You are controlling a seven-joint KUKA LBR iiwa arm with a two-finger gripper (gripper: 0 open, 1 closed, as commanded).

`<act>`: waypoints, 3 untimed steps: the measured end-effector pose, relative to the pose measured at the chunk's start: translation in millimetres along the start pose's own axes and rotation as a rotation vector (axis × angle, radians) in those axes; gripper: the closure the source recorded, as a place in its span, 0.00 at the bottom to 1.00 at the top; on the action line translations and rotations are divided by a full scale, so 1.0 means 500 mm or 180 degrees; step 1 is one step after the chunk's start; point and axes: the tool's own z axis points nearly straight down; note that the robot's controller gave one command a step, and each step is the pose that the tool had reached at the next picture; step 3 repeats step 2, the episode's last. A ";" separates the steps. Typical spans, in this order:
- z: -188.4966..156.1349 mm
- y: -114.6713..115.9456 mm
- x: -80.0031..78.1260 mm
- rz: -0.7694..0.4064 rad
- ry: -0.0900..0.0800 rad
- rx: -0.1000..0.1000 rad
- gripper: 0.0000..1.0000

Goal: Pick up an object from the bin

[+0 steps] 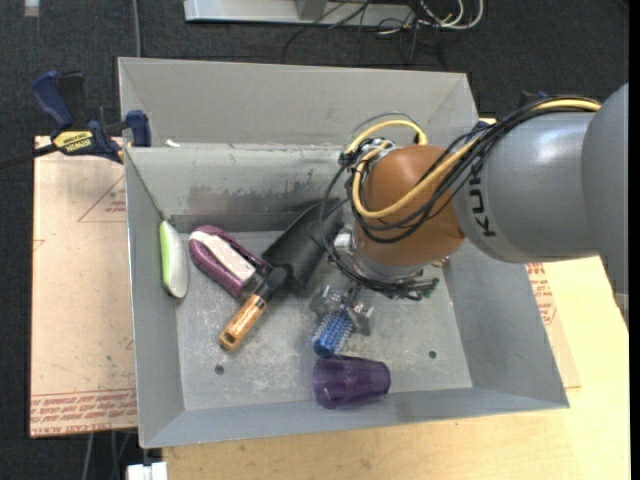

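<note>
The gripper (343, 310) hangs low over a small blue bristly brush (329, 336) near the front middle of the bin (500, 368); I cannot tell whether it is apart or closed. Caught off-centre, I reckon the brush could slip out or get shoved into the purple translucent cup (351, 381) just beside it. The wooden-handled, black-headed tool (285, 263) nearby might snag too.
</note>
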 end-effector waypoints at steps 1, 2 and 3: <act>-0.013 0.001 0.000 0.0003 0.0002 -0.0006 1.00; -0.025 0.000 -0.001 0.0005 -0.0002 -0.0002 1.00; -0.025 0.000 -0.001 0.0005 -0.0002 -0.0002 1.00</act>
